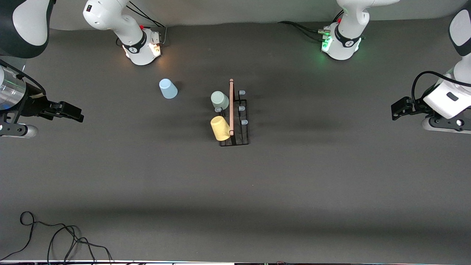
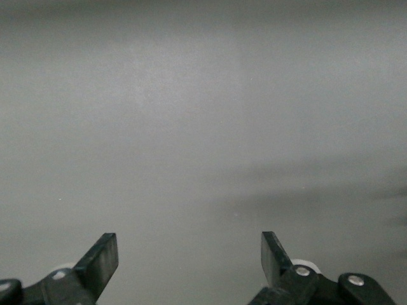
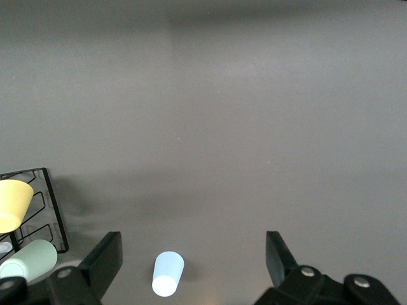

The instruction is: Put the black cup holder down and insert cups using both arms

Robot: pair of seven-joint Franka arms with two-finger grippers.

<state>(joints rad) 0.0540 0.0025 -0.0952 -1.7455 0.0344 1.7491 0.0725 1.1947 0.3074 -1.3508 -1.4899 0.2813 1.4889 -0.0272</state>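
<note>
Black cup holder (image 1: pixel 239 127) upright mid-worktop (image 1: pixel 294 184), long axis running toward the front camera, light wooden rod handle (image 1: pixel 231 106) along the top. Also caught at the edge of the right wrist view (image 3: pixel 38 203).

Pale green cup (image 1: pixel 219 99) mouth-down on a peg, on the holder's row toward the right arm's end of the worktop, farther from the front camera. Yellow cup (image 1: pixel 220 128) tilted on the peg nearer the camera in the same row, just beside the green one. Both seen again in the right wrist view: green (image 3: pixel 27 262), yellow (image 3: pixel 13 203). One blue-tipped peg (image 1: pixel 218 109) showing between the two cups. Three pale blue-tipped pegs (image 1: pixel 241 109) bare on the row toward the left arm's end.

Pale blue cup (image 1: pixel 168 88) alone on the worktop, upside down, well apart from the holder, toward the right arm's end and near the right arm's base (image 1: pixel 141 48). Same cup in the right wrist view (image 3: pixel 168 273).

Right gripper (image 1: pixel 64 111) up in the air at the right arm's end of the worktop; fingers (image 3: pixel 105 257) spread wide, nothing between them.

Left gripper (image 1: pixel 402 107) raised at the left arm's end, over bare worktop; fingers (image 2: pixel 102 257) released, wide apart, holding nothing. Left arm's base (image 1: pixel 340 44) glowing green.

Loose black cable (image 1: pixel 55 235) lying at the worktop edge nearest the camera.
</note>
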